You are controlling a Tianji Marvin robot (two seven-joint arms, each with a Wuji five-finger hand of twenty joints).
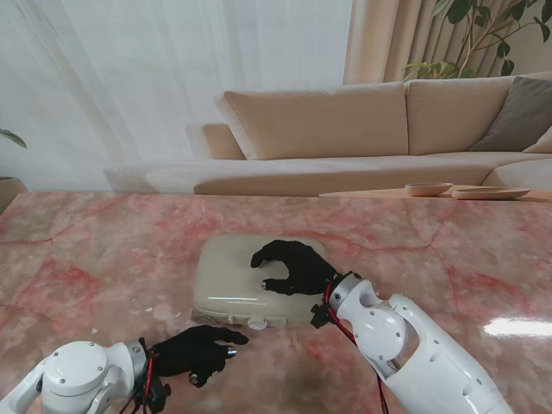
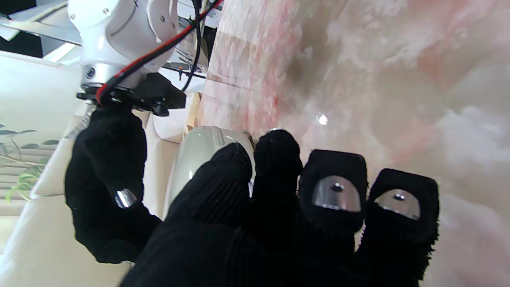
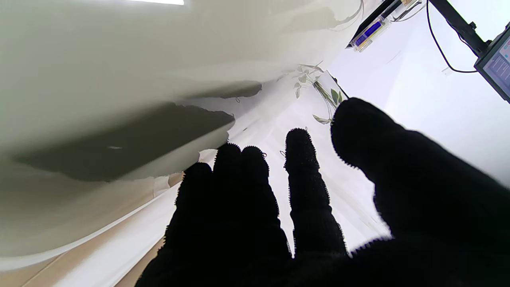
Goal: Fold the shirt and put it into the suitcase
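Note:
A closed cream hard-shell suitcase [image 1: 228, 280] lies flat at the middle of the pink marble table [image 1: 95, 259]. My right hand [image 1: 293, 266] is turned on its side just over its lid with the thumb and fingers in an open C and holds nothing. My left hand [image 1: 194, 352] lies low over the table just nearer to me than the suitcase's front edge, fingers side by side, one pointing toward a small latch [image 1: 257, 324]. The left wrist view shows the left hand [image 2: 299, 207], the suitcase end [image 2: 199, 151] and the right hand [image 2: 105, 179]. The right wrist view shows the right hand [image 3: 279, 219] beside the lid [image 3: 99, 59]. No shirt shows in any view.
A beige sofa [image 1: 345, 129] stands beyond the table's far edge. A low wooden board with shallow wooden bowls [image 1: 429, 188] sits at the far right. Bare marble surrounds the suitcase on both sides.

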